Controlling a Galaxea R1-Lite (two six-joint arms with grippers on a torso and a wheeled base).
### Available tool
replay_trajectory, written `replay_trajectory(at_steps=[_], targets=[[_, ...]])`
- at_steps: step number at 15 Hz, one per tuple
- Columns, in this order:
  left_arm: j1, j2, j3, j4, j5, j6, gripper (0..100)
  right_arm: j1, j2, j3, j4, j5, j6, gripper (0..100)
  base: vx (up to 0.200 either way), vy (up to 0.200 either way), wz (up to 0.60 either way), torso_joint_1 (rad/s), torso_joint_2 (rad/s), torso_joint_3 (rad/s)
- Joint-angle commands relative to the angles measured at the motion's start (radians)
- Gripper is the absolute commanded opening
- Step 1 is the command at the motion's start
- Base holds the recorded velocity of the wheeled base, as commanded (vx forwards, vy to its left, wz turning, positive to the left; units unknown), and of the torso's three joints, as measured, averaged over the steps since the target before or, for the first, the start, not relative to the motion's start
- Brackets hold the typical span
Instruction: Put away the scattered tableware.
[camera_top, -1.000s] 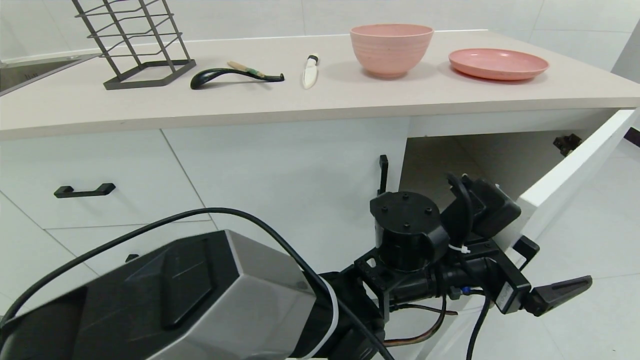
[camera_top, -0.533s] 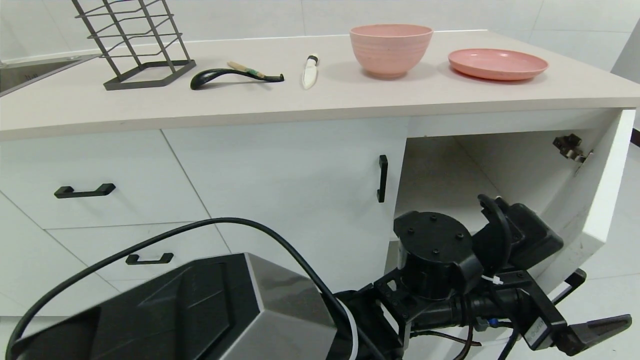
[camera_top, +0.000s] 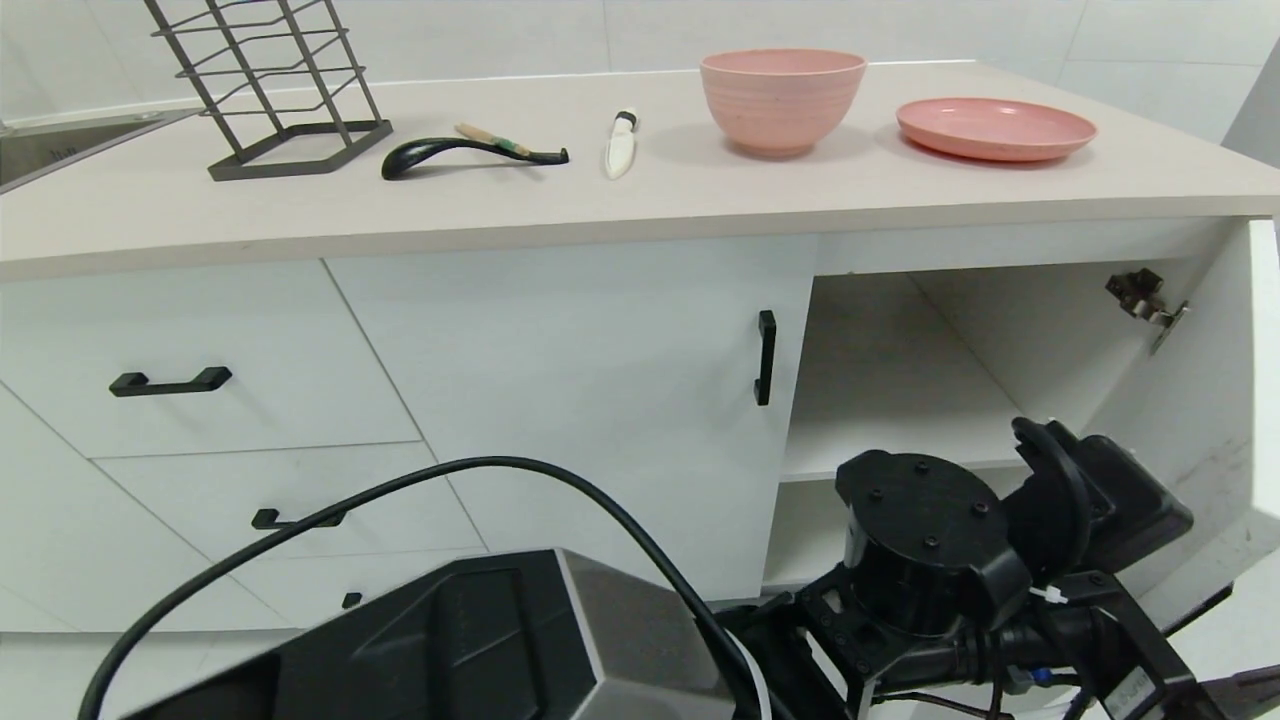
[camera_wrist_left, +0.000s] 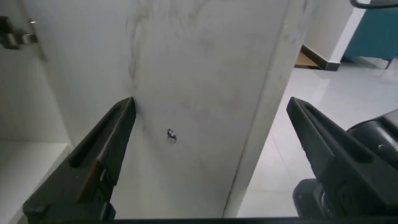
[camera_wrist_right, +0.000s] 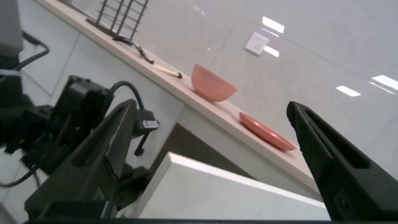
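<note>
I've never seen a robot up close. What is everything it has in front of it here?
Rack: one, dark grey, counter's left.
Spoon: one, black, beside the rack.
Wooden-handled utensil: one, tan, behind the spoon.
Knife: one, white, between spoon and bowl.
Bowl: one, pink, on the counter.
Plate: one, pink, right of the bowl.
Cupboard door: one, white, open at right.
Left hand: one, black, open, facing the door's inside.
Right hand: one, black, open, near the door.

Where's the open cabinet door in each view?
Head: door at far right, swung wide.
Left wrist: its inner face, ahead of the open left gripper.
Right wrist: its white edge, under the plate.
Landmark: hinge by the door; plate above it.
</note>
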Motion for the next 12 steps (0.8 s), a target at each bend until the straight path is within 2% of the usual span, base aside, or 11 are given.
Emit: replay_trajectory(at_steps=[1,2,3,4,6,9,12], targets=[[-0.032,0.043,-0.034,-0.022,-0.001,-0.015,100,-0.009,-0.034,0.000,0.000,-0.006,0.001,100,0.000,0.000,0.00,0.000,0.00,0.000],[-0.050,0.060,-0.056,-0.042,0.007,-0.035,100,-0.024,-0.039,0.000,-0.002,-0.006,0.000,100,0.000,0.000,0.00,0.000,0.00,0.000],[-0.050,0.060,-0.056,-0.042,0.007,-0.035,100,-0.024,-0.039,0.000,-0.002,-0.006,0.000,100,0.000,0.000,0.00,0.000,0.00,0.000],[-0.078,0.092,-0.109,-0.050,0.019,-0.052,100,-0.039,-0.051,-0.002,-0.003,-0.005,0.000,100,0.000,0.000,0.00,0.000,0.00,0.000],[-0.091,0.125,-0.152,-0.050,0.019,-0.052,100,-0.047,-0.066,-0.032,-0.003,-0.006,0.000,100,0.000,0.000,0.00,0.000,0.00,0.000],[-0.111,0.166,-0.203,-0.051,0.019,-0.055,100,-0.104,-0.079,-0.087,-0.002,-0.006,0.000,100,0.000,0.000,0.00,0.000,0.00,0.000],[-0.156,0.235,-0.338,-0.048,0.010,-0.058,100,-0.130,-0.102,-0.089,0.001,-0.008,0.001,100,0.000,0.000,0.00,0.000,0.00,0.000]])
